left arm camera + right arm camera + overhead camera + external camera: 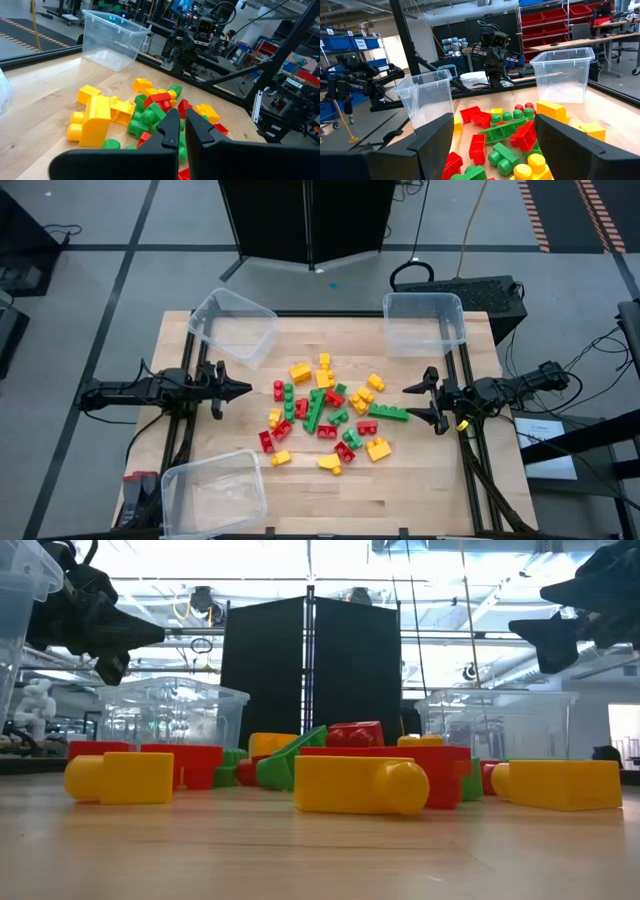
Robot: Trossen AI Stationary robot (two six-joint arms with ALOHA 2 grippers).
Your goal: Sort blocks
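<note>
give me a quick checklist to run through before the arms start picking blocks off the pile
1. Right gripper open, empty, beside the pile: ok.
2. Left gripper open for a grasp: not ok, shut.
3. Blocks all on the table, none in a bin: ok.
4. Three clear bins upright and empty: ok.
5. Long green block nearest the right gripper lies clear of its neighbours: not ok, against a yellow block.

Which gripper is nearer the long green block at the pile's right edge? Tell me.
Right. The right gripper, open, hovers just beside the long green block. The left gripper, shut, sits across the pile of blocks, on its far side.
</note>
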